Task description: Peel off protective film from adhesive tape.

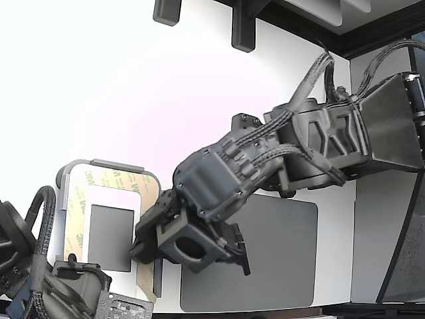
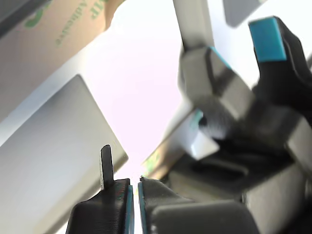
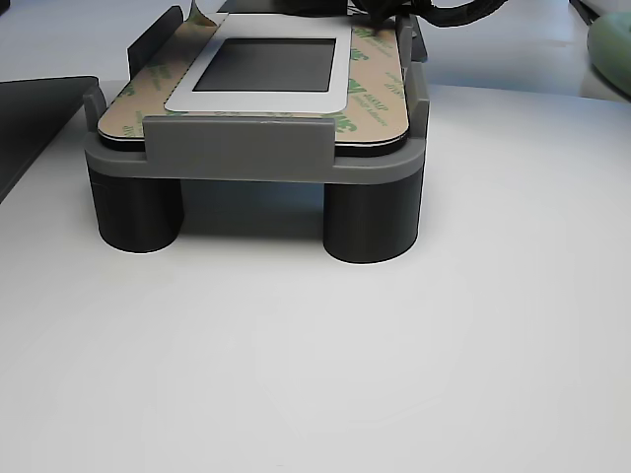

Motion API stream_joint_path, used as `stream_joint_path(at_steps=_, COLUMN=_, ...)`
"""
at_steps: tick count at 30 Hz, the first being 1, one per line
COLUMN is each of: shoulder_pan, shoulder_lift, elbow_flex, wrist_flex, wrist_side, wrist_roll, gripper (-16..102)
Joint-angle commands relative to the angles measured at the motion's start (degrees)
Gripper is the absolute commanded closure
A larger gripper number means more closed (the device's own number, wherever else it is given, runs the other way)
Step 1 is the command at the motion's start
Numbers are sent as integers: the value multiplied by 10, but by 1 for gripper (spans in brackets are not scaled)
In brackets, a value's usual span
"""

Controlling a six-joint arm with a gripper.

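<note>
On white worktop (image 3: 394, 374), toward exterior view's left: light grey rounded tray (image 3: 256, 148) raised on two dark cylindrical feet (image 3: 373, 219). Seated in tray: adhesive tape (image 3: 377, 94) forming rectangular frame around white border (image 3: 258, 101) and grey square (image 3: 266, 64). Faced with protective film (image 1: 113, 178), cream, green-printed; one corner of film curled upward at far edge in other view. Alongside, toward exterior view's right: large dark grey rounded mat (image 1: 285, 256), lying flat, partly covered by arm. At tray's right edge in exterior view: gripper (image 2: 135, 195), dark, with blue-lined inner faces, jaws drawn almost together with only a thin slit between; nothing discernible in slit, grasp on film not determinable. Second dark arm (image 1: 40, 279) at exterior view's lower left corner, just beside tray.
</note>
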Motion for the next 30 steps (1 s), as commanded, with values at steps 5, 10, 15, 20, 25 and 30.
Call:
stream_joint_path(at_steps=5, shoulder_pan=-50, shoulder_lift=140, elbow_flex=32, wrist_flex=12, wrist_side=10, wrist_roll=202, gripper=60)
stream_joint_path(at_steps=10, shoulder_pan=-80, shoulder_lift=260, elbow_flex=82, wrist_flex=15, wrist_side=9, wrist_roll=396, gripper=-9)
stream_joint_path(at_steps=15, shoulder_pan=-163, shoulder_lift=353, elbow_flex=175, wrist_flex=-38, wrist_side=-46, wrist_roll=592, gripper=3)
stream_joint_path(at_steps=20, shoulder_pan=-196, shoulder_lift=381, elbow_flex=175, wrist_flex=-54, wrist_side=49, wrist_roll=909, gripper=-14)
stream_joint_path(at_steps=25, shoulder_pan=-200, shoulder_lift=404, elbow_flex=139, wrist_flex=54, wrist_side=164, wrist_roll=1179, gripper=-14)
stream_joint_path(at_steps=30, shoulder_pan=-200, shoulder_lift=512, elbow_flex=192, wrist_flex=91, wrist_side=205, wrist_roll=1291, gripper=-14)
